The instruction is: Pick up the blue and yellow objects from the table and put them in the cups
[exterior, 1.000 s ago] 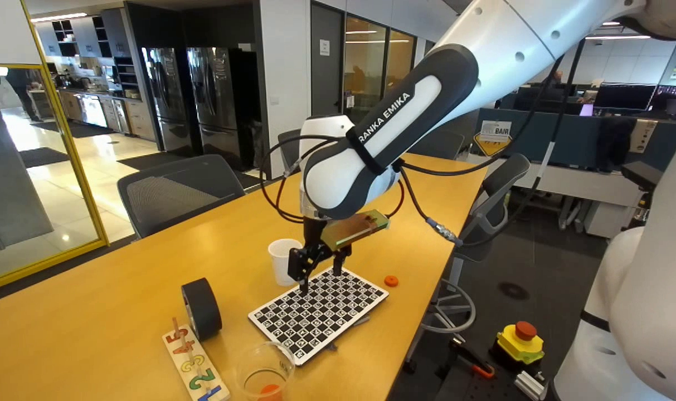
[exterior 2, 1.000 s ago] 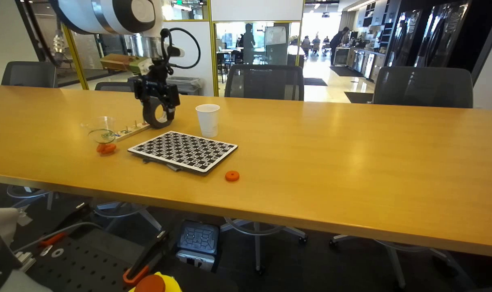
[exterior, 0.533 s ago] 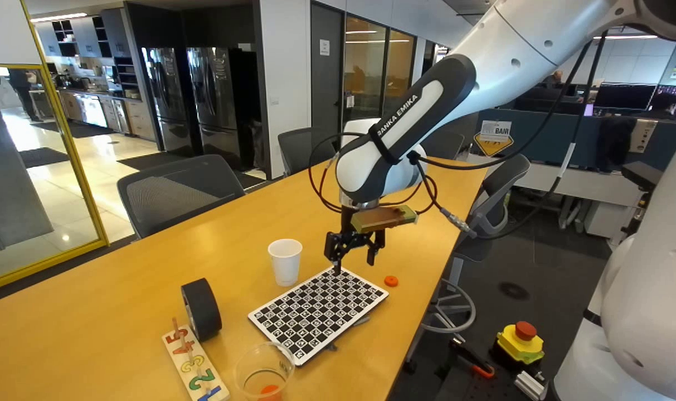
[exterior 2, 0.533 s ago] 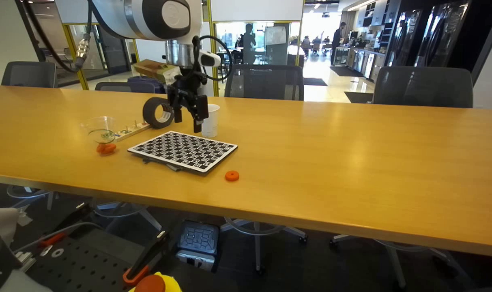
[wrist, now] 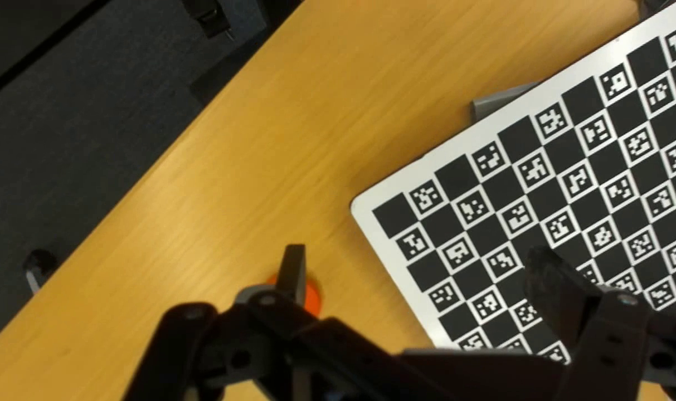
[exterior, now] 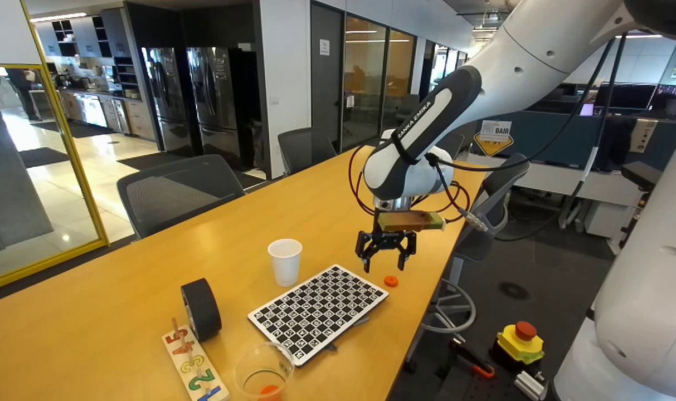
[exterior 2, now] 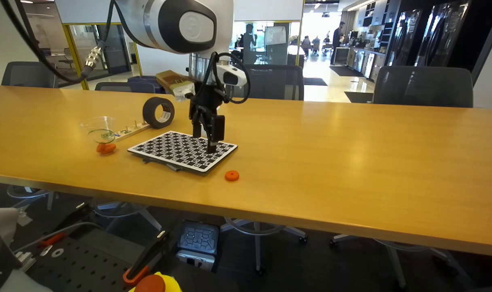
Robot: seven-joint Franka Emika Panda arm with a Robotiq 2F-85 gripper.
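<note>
Paper cup (exterior: 285,263) is standing; checkered board (exterior: 318,313) is lying near; gripper (exterior: 383,269) is hovering empty, jaws gaping wide; orange disc (exterior: 391,281), round, no long axis, is resting on table (exterior: 209,242) past board's corner, below jaws, off-centre, away from board.

Can pass freely over the bare table (exterior 2: 359,162) across the right half of the frame in an exterior view, past the low orange disc (exterior 2: 232,175) just below centre. In an exterior view, has in the way the upright white paper cup (exterior: 285,262) near centre, the checkered board (exterior: 318,314) just below it, and toward the lower left the black roll (exterior: 204,312) on edge, the numbered wooden strip (exterior: 191,363) and the clear plastic cup (exterior: 254,362). In the wrist view, has a narrower patch of bare table between orange disc and checkered board, just below centre.
</note>
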